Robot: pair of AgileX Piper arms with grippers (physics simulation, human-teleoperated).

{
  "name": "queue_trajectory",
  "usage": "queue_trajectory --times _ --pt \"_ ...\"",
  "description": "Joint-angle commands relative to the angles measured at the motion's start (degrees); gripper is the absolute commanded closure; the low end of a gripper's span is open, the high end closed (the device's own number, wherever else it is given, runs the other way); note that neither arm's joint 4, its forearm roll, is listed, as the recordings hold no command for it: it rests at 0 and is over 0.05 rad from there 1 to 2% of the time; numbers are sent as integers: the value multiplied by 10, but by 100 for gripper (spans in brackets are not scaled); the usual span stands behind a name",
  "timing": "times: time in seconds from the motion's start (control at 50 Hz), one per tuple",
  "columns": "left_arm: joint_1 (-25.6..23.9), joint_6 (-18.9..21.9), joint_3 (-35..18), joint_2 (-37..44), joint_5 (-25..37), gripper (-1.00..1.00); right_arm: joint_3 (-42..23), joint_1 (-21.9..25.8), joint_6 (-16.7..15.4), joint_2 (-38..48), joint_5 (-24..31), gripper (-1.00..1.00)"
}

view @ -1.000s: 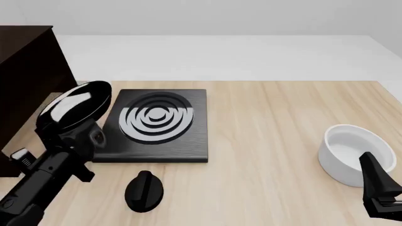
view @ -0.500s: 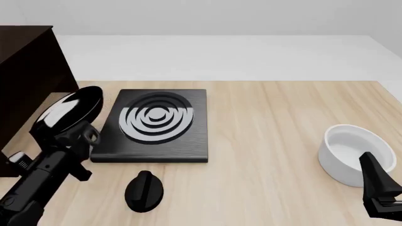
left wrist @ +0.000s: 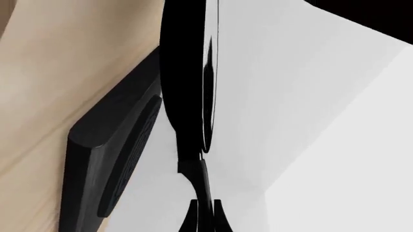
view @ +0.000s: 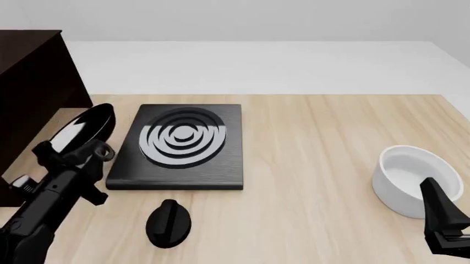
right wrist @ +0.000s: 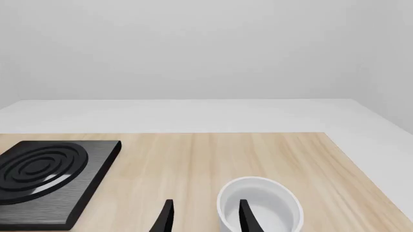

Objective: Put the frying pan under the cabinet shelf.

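The frying pan (view: 83, 130) hangs tilted steeply on its side above the table's left part, its glossy inside facing up and left. My left gripper (view: 71, 155) is shut on the pan's handle (left wrist: 202, 180). In the left wrist view the frying pan (left wrist: 185, 72) shows edge-on beyond my left gripper (left wrist: 205, 218). The dark brown cabinet shelf (view: 31, 93) stands at the far left, just left of the pan. My right gripper (view: 441, 213) is open low at the right, its fingers (right wrist: 167, 217) near the white bowl.
A flat black slab with grey rings (view: 180, 144) lies right of the pan. A black knob-shaped object (view: 169, 222) sits in front of the slab. The white bowl (view: 414, 179) stands at the right, by the right gripper; the bowl (right wrist: 260, 208) also shows in the right wrist view.
The left arm has carried the pan leftward toward the cabinet, and the pan now shows narrower, turned more on edge. The right arm has stayed still.
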Motion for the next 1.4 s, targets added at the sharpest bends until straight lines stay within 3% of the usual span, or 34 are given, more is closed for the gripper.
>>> queue_trajectory --times 0.02,0.38,0.66,0.68,0.7,0.72,0.74,0.88,0.9,0.92,0.96,1.18,1.2,1.22,1.24,1.28,1.3,1.4 --pt "16 -7 -22 10 -10 100 0 0 0 0 0 -100" --pt "43 -21 -56 60 -10 100 0 0 0 0 0 -100" --pt "94 -19 -92 106 -10 100 0 0 0 0 0 -100" --pt "89 -33 -96 117 -10 100 0 0 0 0 0 -100" --pt "102 -17 -99 115 -10 100 0 0 0 0 0 -100" --pt "91 -37 -103 132 -10 100 0 -1 1 0 0 -100" --pt "105 -19 -105 123 -10 100 0 0 0 0 0 -100" --pt "119 -14 -115 149 -10 100 0 0 0 0 0 -100" --pt "113 -29 -123 163 -10 100 0 0 0 0 0 -100" --pt "131 -11 -124 156 -10 100 0 0 0 0 0 -100" --pt "123 -23 -128 173 -10 100 0 0 0 0 0 -100" --pt "160 4 -147 211 -10 100 0 0 0 0 0 -100" --pt "156 -9 -156 220 -10 100 0 0 0 0 0 -100" --pt "168 12 -148 217 -10 100 0 0 0 0 0 -100" --pt "162 -3 -156 225 -10 100 0 0 0 0 0 -100" --pt "176 20 -152 227 -10 100 0 0 0 0 0 -100" --pt "169 8 -159 238 -10 100 0 0 0 0 0 -100" --pt "184 33 -152 250 -10 100 0 0 0 0 0 -100"
